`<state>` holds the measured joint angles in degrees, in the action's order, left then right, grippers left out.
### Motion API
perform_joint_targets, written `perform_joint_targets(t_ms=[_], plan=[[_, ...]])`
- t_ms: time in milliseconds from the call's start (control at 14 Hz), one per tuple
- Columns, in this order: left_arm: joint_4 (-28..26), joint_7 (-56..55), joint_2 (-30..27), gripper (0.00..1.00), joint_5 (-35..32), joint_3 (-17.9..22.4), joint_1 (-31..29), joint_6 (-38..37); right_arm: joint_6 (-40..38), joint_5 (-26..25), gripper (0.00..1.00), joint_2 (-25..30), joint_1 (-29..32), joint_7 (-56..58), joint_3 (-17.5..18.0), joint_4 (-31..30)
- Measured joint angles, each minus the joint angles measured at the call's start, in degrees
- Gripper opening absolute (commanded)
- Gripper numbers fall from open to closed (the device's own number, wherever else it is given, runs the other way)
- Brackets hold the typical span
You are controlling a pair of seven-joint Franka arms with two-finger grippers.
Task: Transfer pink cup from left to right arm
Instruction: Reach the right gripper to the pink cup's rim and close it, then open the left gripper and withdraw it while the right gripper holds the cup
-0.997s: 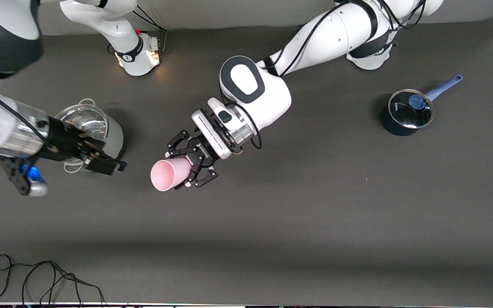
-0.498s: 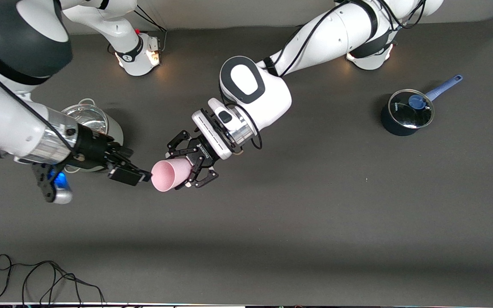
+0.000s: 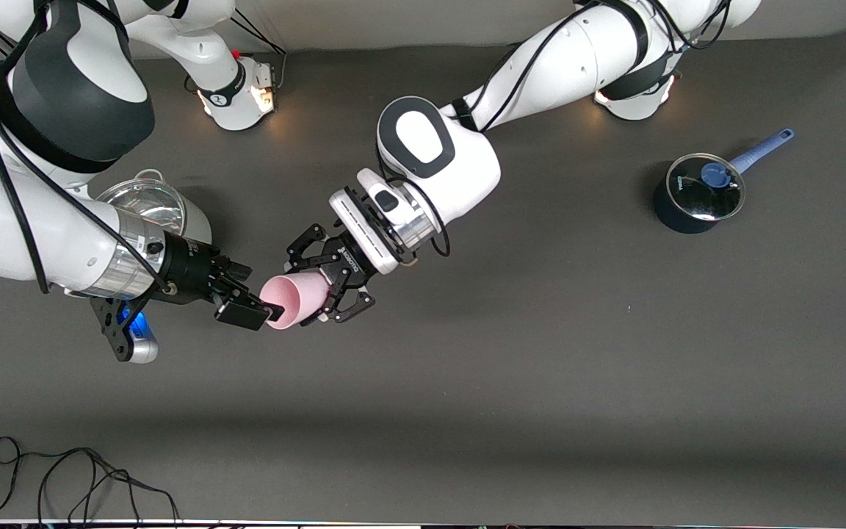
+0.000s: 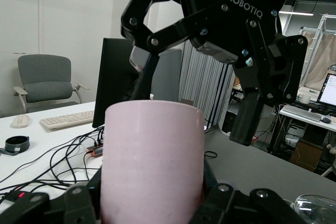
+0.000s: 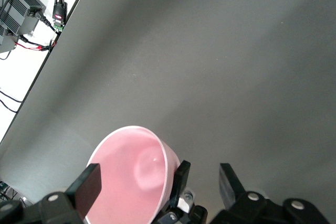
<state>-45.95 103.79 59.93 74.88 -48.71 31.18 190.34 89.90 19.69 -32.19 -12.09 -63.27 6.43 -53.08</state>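
Above mid-table | left gripper (image 3: 318,283) clamps pink cup (image 3: 297,297) sideways | right gripper (image 3: 247,303) spread wide, rim between its jaws

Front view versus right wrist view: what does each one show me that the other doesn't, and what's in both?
Only the front view shows the steel pot, the lidded blue saucepan, and the left gripper shut on the pink cup above the table.

Only the right wrist view shows the cup's inside and bottom.

Both show the cup's mouth facing the open right gripper, one of its fingers just inside the rim, another outside.
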Motion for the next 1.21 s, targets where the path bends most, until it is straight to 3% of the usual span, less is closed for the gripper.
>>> perform_joint_targets(t_ms=[285, 427, 854, 1210], plan=[[0.0, 0.0, 0.0, 0.00, 0.0, 0.0, 0.0, 0.0, -2.7, 0.0, 0.95, -0.2, 0.0, 0.0, 0.0, 0.0], [0.0, 0.0, 0.0, 0.00, 0.0, 0.0, 0.0, 0.0, -3.6, 0.0, 0.82, -0.2, 0.1, 0.0, 0.0, 0.0], [0.0, 0.0, 0.0, 0.00, 0.0, 0.0, 0.0, 0.0, -3.6, 0.0, 0.01, -0.2, 0.1, 0.0, 0.0, 0.0], [0.0, 0.1, 0.0, 0.00, -0.2, 0.0, 0.5, -0.1, -3.4, 0.2, 0.00, -0.2, 0.1, -0.2, 0.0, 0.3]])
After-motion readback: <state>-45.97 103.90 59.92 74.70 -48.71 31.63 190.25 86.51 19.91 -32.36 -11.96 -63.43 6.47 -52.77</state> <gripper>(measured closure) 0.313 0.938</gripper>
